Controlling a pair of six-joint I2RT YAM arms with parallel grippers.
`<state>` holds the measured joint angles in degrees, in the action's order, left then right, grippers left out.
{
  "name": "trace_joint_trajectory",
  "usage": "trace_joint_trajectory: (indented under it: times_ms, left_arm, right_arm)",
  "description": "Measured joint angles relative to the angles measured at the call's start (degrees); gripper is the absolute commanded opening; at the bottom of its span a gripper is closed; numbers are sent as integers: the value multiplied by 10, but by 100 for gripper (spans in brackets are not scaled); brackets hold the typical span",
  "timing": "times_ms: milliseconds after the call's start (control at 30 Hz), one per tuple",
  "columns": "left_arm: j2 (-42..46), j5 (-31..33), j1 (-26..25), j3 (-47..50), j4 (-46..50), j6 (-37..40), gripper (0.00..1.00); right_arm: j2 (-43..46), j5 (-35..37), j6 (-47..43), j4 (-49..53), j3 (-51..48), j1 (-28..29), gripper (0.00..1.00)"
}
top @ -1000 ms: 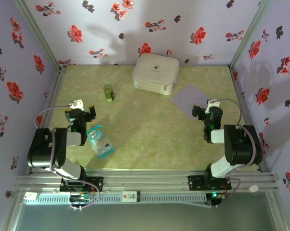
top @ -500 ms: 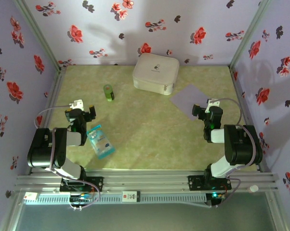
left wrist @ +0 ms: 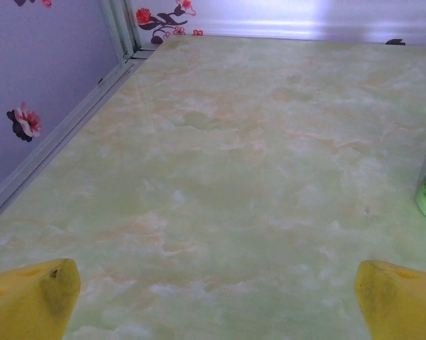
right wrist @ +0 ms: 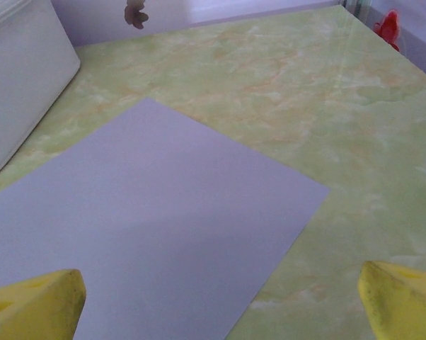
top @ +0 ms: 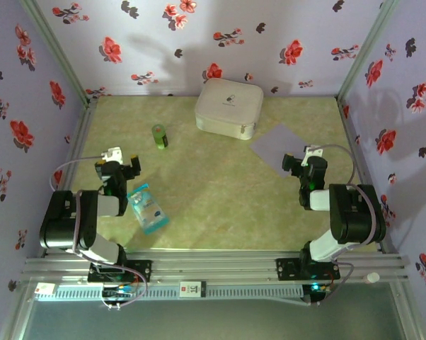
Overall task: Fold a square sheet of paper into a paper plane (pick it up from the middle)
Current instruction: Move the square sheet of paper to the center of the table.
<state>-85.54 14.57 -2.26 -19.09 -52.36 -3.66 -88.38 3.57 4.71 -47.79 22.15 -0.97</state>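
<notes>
While your left gripper (top: pixel 118 163) hangs wide open over the bare table (left wrist: pixel 220 177), you have the blue-and-white packet (top: pixel 146 207) at its 5 o'clock and the green bottle (top: pixel 159 136) at its 2 o'clock. The white case (top: pixel 228 108) sits at the table's 12 o'clock. The square sheet of paper (top: pixel 273 142) lies flat at 2 o'clock, with your right gripper (top: pixel 305 159) spread wide and empty above its near edge.

Sheet (top: pixel 275 143) on table (top: pixel 213 202), right of case (top: pixel 228 108)
</notes>
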Motion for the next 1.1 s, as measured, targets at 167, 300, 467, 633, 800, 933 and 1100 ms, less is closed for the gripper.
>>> trace_joint_trajectory:
  times_ms: [167,300,467,633,800,933,1100]
  left_arm:
    - [117,0,3,-11,101,-12,100]
    - [195,0,4,-24,157,-43,100]
    - [268,-14,7,-42,245,-109,100]
    - [325,-89,21,-42,283,-202,100]
    - [312,-214,37,-42,292,-300,100]
    - [270,-291,14,-55,320,-337,100]
    - [241,-313,-68,-107,389,-330,100]
  right_arm:
    - [51,0,20,121,49,-3,99]
    - [75,-13,55,235,131,-11,99]
    - [80,-47,131,386,215,-17,99]
    - [39,-160,205,449,270,-33,99]
    - [-35,-268,286,447,277,-35,88]
    - [-104,-327,330,444,292,-35,83]
    - [-138,-349,347,454,306,-31,81]
